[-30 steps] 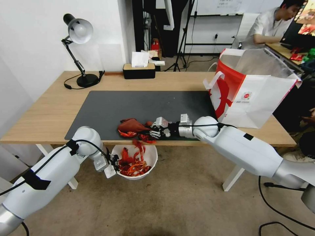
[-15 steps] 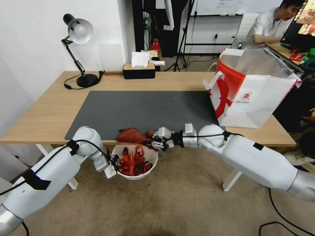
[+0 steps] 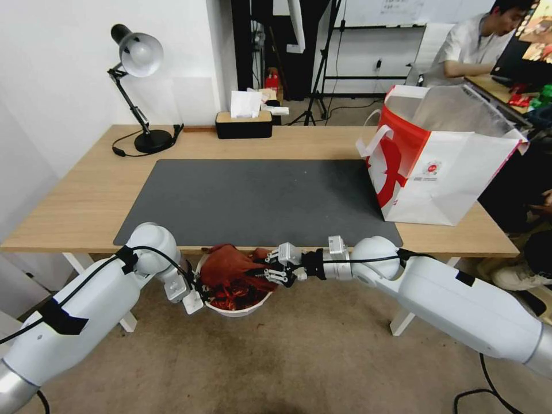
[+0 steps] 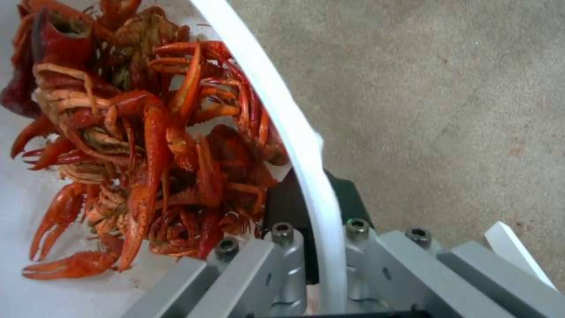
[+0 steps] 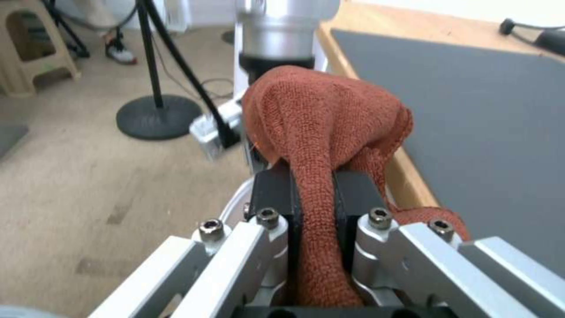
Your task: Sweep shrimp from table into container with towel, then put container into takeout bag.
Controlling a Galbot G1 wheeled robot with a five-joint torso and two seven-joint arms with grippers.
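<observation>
Bench (image 3: 86,195) mat looks swept: left hand (image 3: 192,290) clamps the bowl (image 3: 241,310) rim just below the front edge as a catcher, shrimp (image 4: 147,145) inside, right hand (image 3: 275,269) pinching the towel (image 3: 227,264) over them, bag (image 3: 443,155) waiting at right.

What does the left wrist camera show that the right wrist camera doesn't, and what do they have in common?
Left wrist camera alone: the shrimp heaped inside the container, and the left gripper shut on its rim. Right wrist camera alone: the towel pinched in the right gripper, beside the table edge and its dark mat. Both share the beige floor below.
</observation>
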